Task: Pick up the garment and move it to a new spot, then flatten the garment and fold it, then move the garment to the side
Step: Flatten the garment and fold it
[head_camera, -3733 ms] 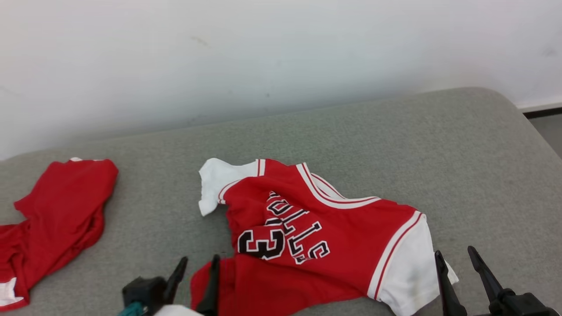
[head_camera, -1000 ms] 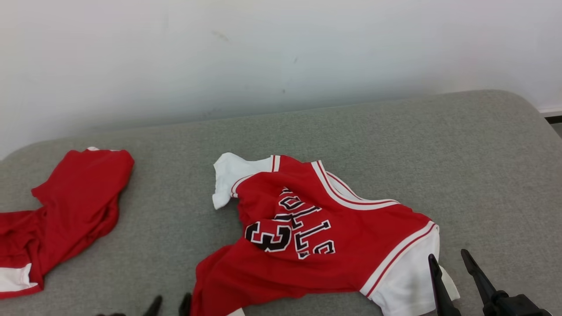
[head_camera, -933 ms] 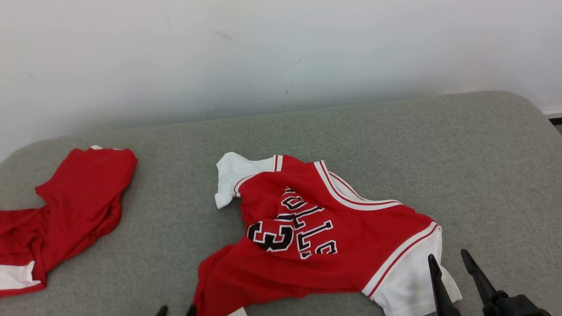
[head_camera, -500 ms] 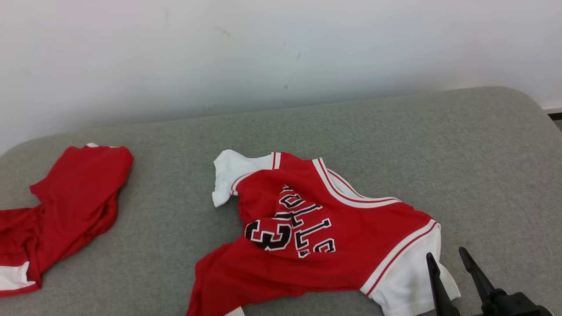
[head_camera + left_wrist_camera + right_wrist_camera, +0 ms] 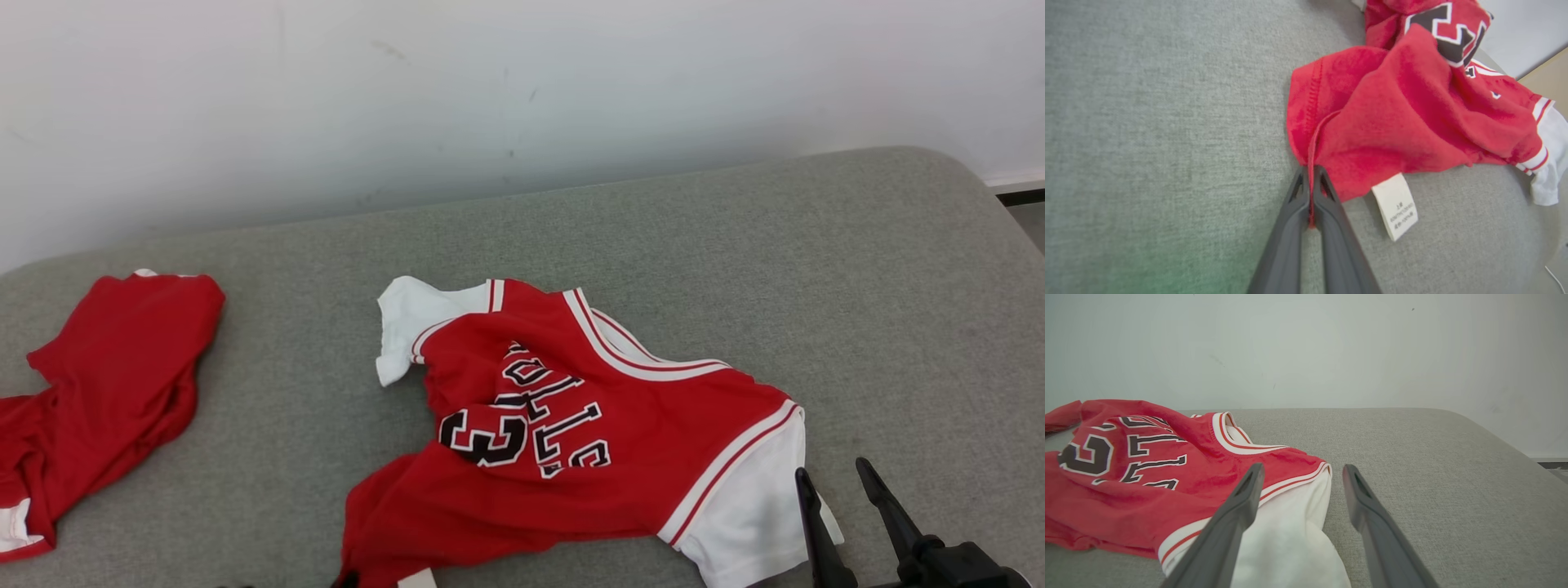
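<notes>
Now | left gripper [image 5: 1309, 172]: jaws pinching jersey [image 5: 1404, 122] hem | right gripper [image 5: 1302, 469]: jaws apart

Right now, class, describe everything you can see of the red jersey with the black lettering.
The jersey is red knit fabric with white short sleeves, red-and-white striped trim at neck and armholes, and black, white-edged lettering and a 3 on the chest. It lies crumpled, front up, on the grey padded surface, a white care label sticking out at its hem. The left gripper is shut on a red hem corner; the right gripper stands open at one white sleeve.
</notes>
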`<state>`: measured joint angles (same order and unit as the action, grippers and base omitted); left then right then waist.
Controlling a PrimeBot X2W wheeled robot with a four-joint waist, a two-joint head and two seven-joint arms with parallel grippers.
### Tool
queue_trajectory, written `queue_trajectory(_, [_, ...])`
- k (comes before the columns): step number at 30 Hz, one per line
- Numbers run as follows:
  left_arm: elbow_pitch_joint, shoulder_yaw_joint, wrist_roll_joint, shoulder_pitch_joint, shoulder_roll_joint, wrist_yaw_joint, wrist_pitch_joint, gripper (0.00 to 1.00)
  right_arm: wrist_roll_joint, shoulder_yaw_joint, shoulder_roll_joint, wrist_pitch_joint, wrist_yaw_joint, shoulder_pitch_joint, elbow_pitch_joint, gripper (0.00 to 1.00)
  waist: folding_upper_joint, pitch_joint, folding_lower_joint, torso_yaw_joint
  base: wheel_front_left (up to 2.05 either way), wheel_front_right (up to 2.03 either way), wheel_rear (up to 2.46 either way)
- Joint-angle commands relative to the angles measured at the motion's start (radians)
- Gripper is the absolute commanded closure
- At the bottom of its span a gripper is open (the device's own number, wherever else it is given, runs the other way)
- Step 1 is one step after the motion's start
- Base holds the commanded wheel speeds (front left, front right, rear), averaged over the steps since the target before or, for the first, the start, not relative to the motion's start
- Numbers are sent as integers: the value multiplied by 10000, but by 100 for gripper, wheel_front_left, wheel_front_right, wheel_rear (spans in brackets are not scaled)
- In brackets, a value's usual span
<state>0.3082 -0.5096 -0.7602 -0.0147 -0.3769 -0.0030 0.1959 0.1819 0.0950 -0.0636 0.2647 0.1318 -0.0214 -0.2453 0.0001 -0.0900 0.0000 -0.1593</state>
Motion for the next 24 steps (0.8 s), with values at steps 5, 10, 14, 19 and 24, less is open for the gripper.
queue_trajectory(5, [247, 424, -485, 160, -67, -28, 174, 100, -26, -77, 0, -9, -23, 26, 22, 0, -1, 43, 0, 143, 0, 0, 0])
queue_trajectory(10, [451, 662, -648, 221, -186, 1, 231, 100, -37, -22, 13, -8, -23, -21, -6, 0, -1, 37, 0, 329, 0, 0, 0])
queue_trajectory(14, [582, 709, -693, 95, -141, -19, 270, 87, -53, 20, 18, -8, -23, -78, -33, 0, -1, 53, 0, 431, 0, 0, 0])
queue_trajectory(19, [579, 767, -550, 73, -136, 58, 417, 0, -48, 63, -6, -8, -23, -91, -67, 0, -1, 129, 0, 463, 0, 0, 0])
queue_trajectory(24, [118, 1165, -225, 406, -174, 421, 616, 0, -32, -113, -121, -9, -23, 63, 1, 0, -1, 316, 0, 511, 0, 0, 0])
